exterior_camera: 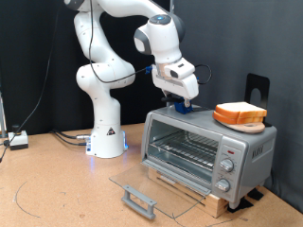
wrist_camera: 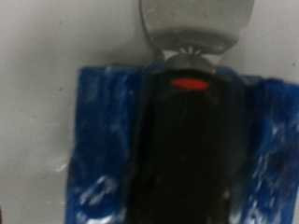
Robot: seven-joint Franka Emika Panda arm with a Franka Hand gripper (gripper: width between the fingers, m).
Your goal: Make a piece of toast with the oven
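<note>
The piece of toast (exterior_camera: 240,114) lies on top of the oven (exterior_camera: 248,149), towards the exterior view's right. The oven door (exterior_camera: 156,184) hangs open and flat, with the wire rack (exterior_camera: 185,151) showing inside. My gripper (exterior_camera: 183,104) is down at the oven's top near its left end, at a small blue object (exterior_camera: 186,108). The wrist view is filled by a black handle with a red mark (wrist_camera: 190,140), a silver metal blade (wrist_camera: 196,23) at its end, and blue material (wrist_camera: 98,140) on both sides. My fingers do not show clearly there.
The oven stands on a wooden board (exterior_camera: 189,189) on the brown table. The robot's white base (exterior_camera: 107,132) stands at the exterior view's left, with cables (exterior_camera: 19,140) further left. A black stand (exterior_camera: 258,90) rises behind the oven.
</note>
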